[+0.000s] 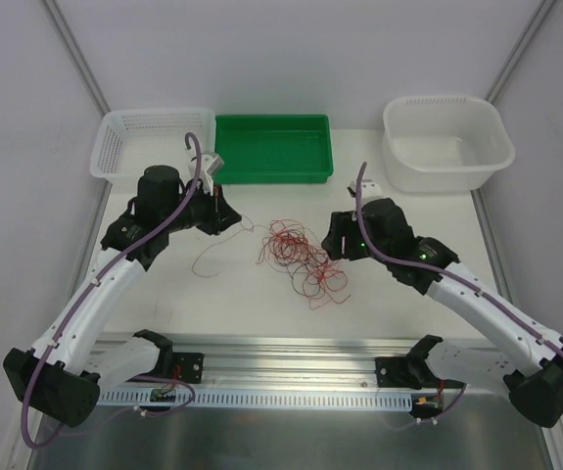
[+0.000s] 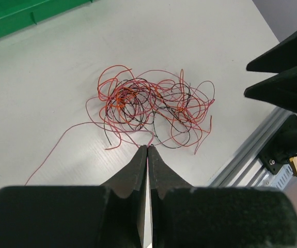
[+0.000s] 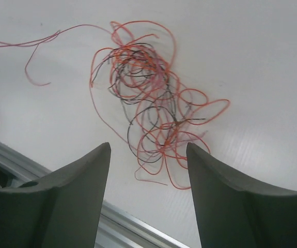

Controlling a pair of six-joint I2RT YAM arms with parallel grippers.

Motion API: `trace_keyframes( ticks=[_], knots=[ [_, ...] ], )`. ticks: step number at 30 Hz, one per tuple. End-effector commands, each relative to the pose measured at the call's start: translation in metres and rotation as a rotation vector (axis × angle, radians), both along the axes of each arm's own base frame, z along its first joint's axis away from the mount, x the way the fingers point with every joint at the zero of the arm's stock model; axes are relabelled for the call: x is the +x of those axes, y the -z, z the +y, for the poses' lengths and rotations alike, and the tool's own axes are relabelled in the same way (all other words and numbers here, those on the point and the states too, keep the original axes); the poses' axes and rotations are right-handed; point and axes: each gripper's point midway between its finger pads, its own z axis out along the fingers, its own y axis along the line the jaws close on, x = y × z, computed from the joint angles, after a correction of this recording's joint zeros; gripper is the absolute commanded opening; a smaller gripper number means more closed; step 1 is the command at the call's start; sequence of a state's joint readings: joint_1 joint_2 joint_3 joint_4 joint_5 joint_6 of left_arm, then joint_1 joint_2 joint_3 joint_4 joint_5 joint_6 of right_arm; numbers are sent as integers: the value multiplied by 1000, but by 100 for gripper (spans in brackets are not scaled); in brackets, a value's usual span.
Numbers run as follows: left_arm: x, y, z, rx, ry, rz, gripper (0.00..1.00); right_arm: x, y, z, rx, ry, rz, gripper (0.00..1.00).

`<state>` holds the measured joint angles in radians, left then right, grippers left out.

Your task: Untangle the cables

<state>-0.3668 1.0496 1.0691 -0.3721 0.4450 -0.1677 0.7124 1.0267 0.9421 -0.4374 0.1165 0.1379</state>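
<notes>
White counter [image 1: 408,294] is carrying a loose tangle of cables [image 1: 301,255] near its centre, with one strand [image 1: 208,257] trailing off to the left. A white basket [image 1: 134,137], green tray [image 1: 273,147] and white tub [image 1: 447,147] are sitting along the far edge.

No text, label, brand, number or sign can be read in any of the 3 views.
</notes>
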Motion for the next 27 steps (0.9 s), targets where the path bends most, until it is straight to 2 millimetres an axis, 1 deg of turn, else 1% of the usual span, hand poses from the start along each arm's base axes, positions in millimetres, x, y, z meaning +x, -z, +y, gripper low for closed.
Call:
trace_keyframes(
  ticks=[1, 2, 3, 4, 5, 6, 7, 8, 9, 10, 12, 13, 15, 16, 17, 19, 20, 22, 23, 26, 27],
  knots=[
    [-3, -27, -2, -23, 45, -160, 0, 7, -9, 47, 36, -104, -27, 64],
    [-1, -25, 0, -15, 29, -165, 0, 9, 5, 57, -5, -115, 0, 64],
    [-1, -25, 2, -9, 22, -174, 0, 20, 0, 61, -18, -87, -20, 64],
    [0, -22, 3, -6, 15, -172, 0, 24, 4, 67, -25, -85, -13, 63],
    [2, -21, 6, 4, -5, -178, 0, 31, 3, 74, -11, -78, -20, 63],
    [3, -21, 8, 9, -15, -185, 0, 37, 13, 85, -19, -88, 5, 62],
    [5, -18, 10, 19, -33, -186, 0, 43, 12, 95, 8, -85, 1, 62],
    [7, -17, 13, 28, -47, -189, 0, 47, 18, 101, 6, -81, 13, 62],
    [10, -15, 17, 44, -75, -194, 0, 54, 33, 106, -13, -60, 31, 62],
    [12, -14, 19, 54, -84, -198, 0, 63, 34, 113, -2, -49, 24, 62],
    [15, -11, 23, 67, -105, -198, 0, 73, 44, 121, -7, -19, 40, 62],
    [17, -8, 26, 80, -126, -198, 0, 80, 57, 129, -23, -16, 55, 62],
    [20, -5, 29, 95, -144, -196, 0, 85, 70, 138, -23, -11, 79, 62],
    [21, -5, 30, 97, -148, -195, 0, 89, 85, 143, -36, -10, 103, 62],
    [21, -4, 30, 97, -152, -192, 0, 91, 89, 150, -34, -15, 111, 62],
    [24, 0, 33, 109, -170, -186, 0, 93, 101, 153, -44, 4, 135, 62],
    [26, 1, 34, 114, -179, -185, 0, 94, 114, 155, -60, 9, 154, 62],
    [29, 3, 40, 133, -209, -187, 0, 95, 127, 154, -75, 25, 174, 61],
    [30, 4, 42, 138, -220, -186, 0, 94, 137, 153, -93, 29, 188, 60],
    [34, 8, 49, 155, -253, -181, 0, 94, 151, 148, -123, 46, 208, 54],
    [36, 8, 51, 157, -264, -181, 0, 93, 157, 144, -144, 58, 208, 46]
  ],
)
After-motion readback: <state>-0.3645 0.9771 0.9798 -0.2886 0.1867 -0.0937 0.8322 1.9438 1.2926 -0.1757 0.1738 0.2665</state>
